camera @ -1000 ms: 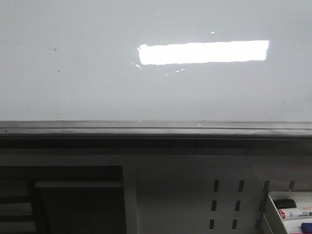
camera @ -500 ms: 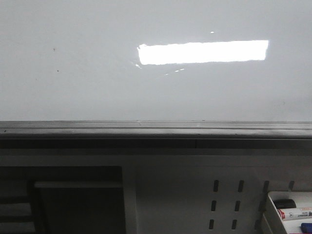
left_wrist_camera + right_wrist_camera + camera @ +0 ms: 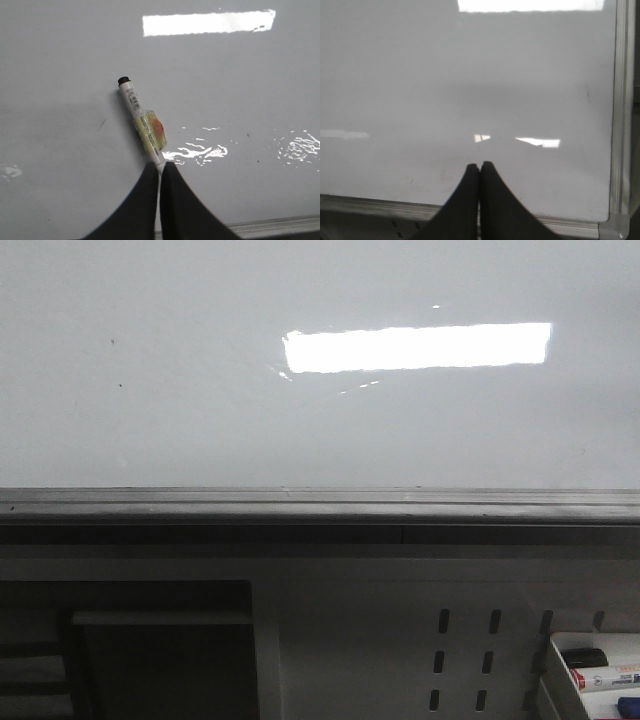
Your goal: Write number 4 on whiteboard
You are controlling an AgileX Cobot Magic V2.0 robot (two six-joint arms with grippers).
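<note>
Left gripper (image 3: 159,170) empty.

Found no clear change in the front view over the last second. Noticed at most a faint sideways wobble of the whole picture, seen in the markers (image 3: 605,678) in the tray (image 3: 556,670) at 4 o'clock. Added no marks to the whiteboard (image 3: 200,420).
</note>
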